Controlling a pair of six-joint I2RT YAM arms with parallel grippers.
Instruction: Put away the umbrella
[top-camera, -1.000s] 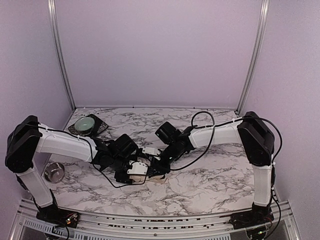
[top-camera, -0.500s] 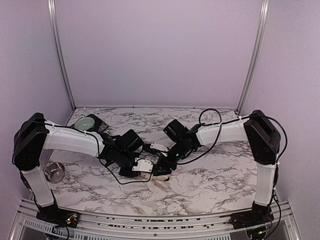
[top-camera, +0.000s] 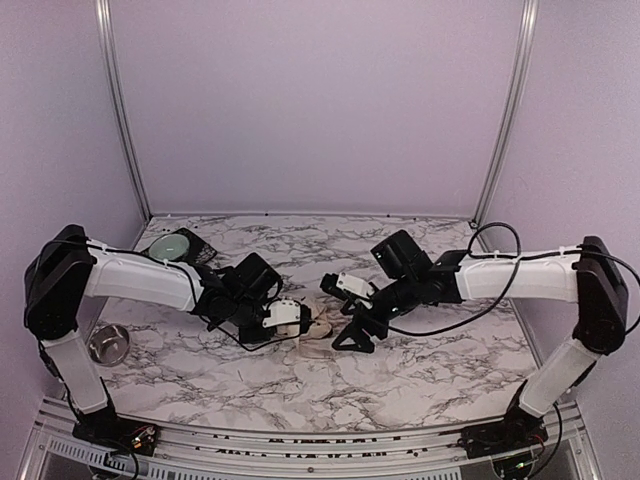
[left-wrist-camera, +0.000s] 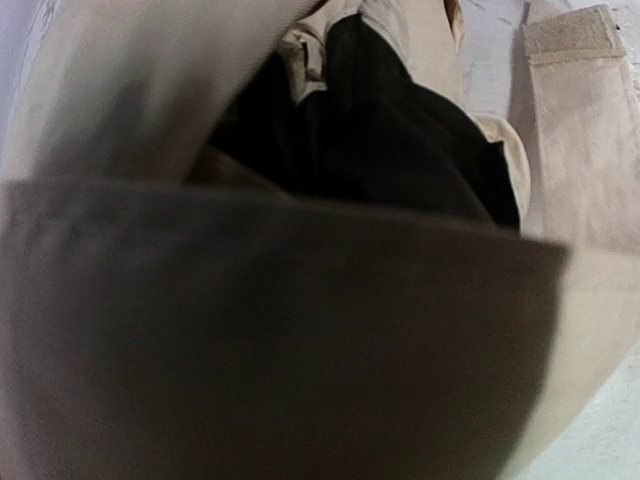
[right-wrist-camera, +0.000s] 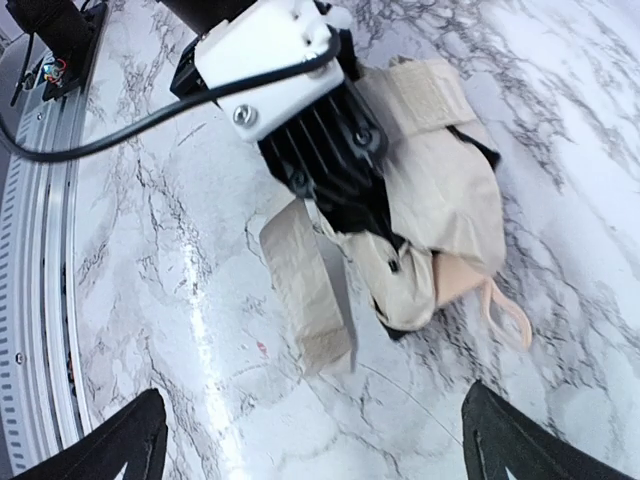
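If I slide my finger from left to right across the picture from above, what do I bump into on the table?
small steel bowl → pale green dish → left gripper → umbrella, which that gripper clamps → right gripper, open

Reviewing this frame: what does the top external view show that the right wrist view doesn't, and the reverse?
Only the top external shows the steel bowl near the left edge of the table and the pale green dish at rear left. Only the right wrist shows detail of the umbrella: a loose fabric strap lying on the marble, and the tan handle. Both show the left gripper closed on the umbrella and the right gripper open, clear of it.
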